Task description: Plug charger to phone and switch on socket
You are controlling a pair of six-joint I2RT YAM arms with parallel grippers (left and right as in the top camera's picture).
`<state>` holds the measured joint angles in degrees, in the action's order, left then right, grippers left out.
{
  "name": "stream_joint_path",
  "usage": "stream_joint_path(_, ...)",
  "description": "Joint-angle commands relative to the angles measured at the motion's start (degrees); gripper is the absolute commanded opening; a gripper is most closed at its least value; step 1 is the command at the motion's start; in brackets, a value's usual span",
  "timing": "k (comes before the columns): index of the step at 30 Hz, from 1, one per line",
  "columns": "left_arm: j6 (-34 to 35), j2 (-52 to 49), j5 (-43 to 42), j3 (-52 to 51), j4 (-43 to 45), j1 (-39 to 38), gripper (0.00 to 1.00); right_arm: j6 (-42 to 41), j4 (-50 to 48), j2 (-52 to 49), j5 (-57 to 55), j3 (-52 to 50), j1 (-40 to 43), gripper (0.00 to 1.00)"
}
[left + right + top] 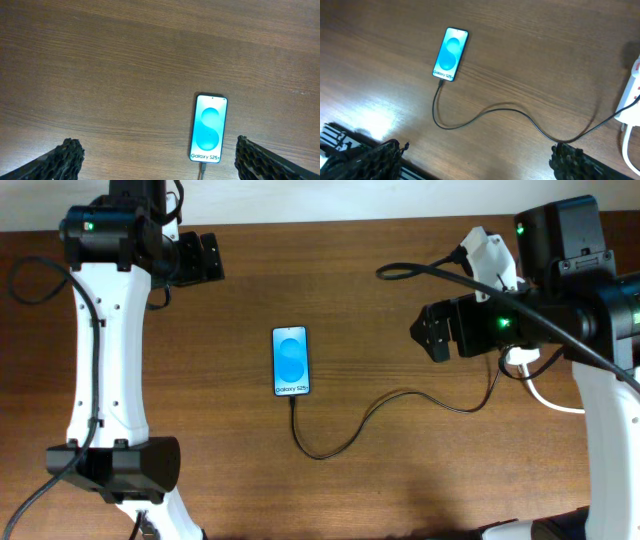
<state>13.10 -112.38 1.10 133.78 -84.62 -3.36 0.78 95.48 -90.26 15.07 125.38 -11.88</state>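
The phone (290, 360) lies flat mid-table with its blue screen lit; it also shows in the left wrist view (208, 129) and the right wrist view (450, 54). The charger (345, 442), a thin black cable, has its plug against the phone's bottom edge (202, 171) and curves right across the wood (510, 107) toward the socket (492, 258). My right arm mostly hides the white socket; a sliver of it shows (632, 95). My left gripper (205, 258) hangs open far back left of the phone, empty (160, 165). My right gripper (432, 335) is open and empty (470, 160), right of the phone.
A thick white cord (548, 398) runs off from the socket at the right. The robots' black cables loop at the back right (420, 270) and far left (30, 280). A striped white edge (335, 135) shows at the lower left of the right wrist view.
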Motion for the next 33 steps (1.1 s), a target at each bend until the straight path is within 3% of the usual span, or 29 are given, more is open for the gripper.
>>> stream_joint_path(1,-0.35,1.11,0.63,0.79,0.07,0.15,0.99,0.90,0.11,1.66,-1.77,1.38,-0.28,0.98)
stream_joint_path(6,-0.35,1.11,0.63,0.79,0.07,0.15,1.00,0.31,1.81,8.92,-1.77,8.90,-0.26,0.98)
stream_joint_path(13,-0.35,1.11,0.63,0.79,0.07,0.15,0.99,5.53,1.81,23.34,-10.01,8.50,-0.26,0.98)
stream_joint_path(17,-0.35,1.11,0.63,0.79,0.07,0.15,0.99,6.51,-1.01,25.40,-12.66,3.48,0.68,0.98)
stream_joint_path(20,-0.35,1.11,0.63,0.79,0.07,0.15,0.99,6.56,-14.16,30.62,-13.66,-11.30,1.90,0.98)
stream_joint_path(25,-0.35,1.11,0.63,0.79,0.07,0.15,0.99,11.21,-57.83,49.51,-13.05,-56.61,3.76,0.98)
stream_joint_path(31,-0.35,1.11,0.63,0.79,0.07,0.15,0.99,11.23,-88.61,69.81,-11.87,-95.21,4.90,0.98)
stream_joint_path(33,-0.35,1.11,0.63,0.79,0.07,0.15,0.99,11.21,-93.83,76.63,-11.67,-105.04,4.90,0.98)
